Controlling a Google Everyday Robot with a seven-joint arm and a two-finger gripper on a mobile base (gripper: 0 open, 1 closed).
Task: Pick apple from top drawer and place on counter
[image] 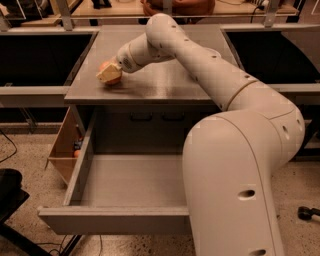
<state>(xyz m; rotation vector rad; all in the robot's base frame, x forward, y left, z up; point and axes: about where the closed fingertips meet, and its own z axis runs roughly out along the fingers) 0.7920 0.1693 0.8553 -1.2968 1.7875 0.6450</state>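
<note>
One gripper (108, 75) releasing round apple (116, 80), stem direction unclear, at counter (165, 82) left edge, top drawer (130, 180) open

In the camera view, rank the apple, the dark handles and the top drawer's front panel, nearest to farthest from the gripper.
Gripper is over the counter's front-left corner.
1. Apple: at the gripper.
2. Dark handles: below the counter's edge.
3. Top drawer's front panel: pulled out toward the camera.

Speckled floor (30, 150), dim warm light. Dark side shelves (35, 60) left and right, open wooden box (62, 150) at left, wooden table (125, 7) behind. Gripper (107, 75) upper left, near left shelf.
</note>
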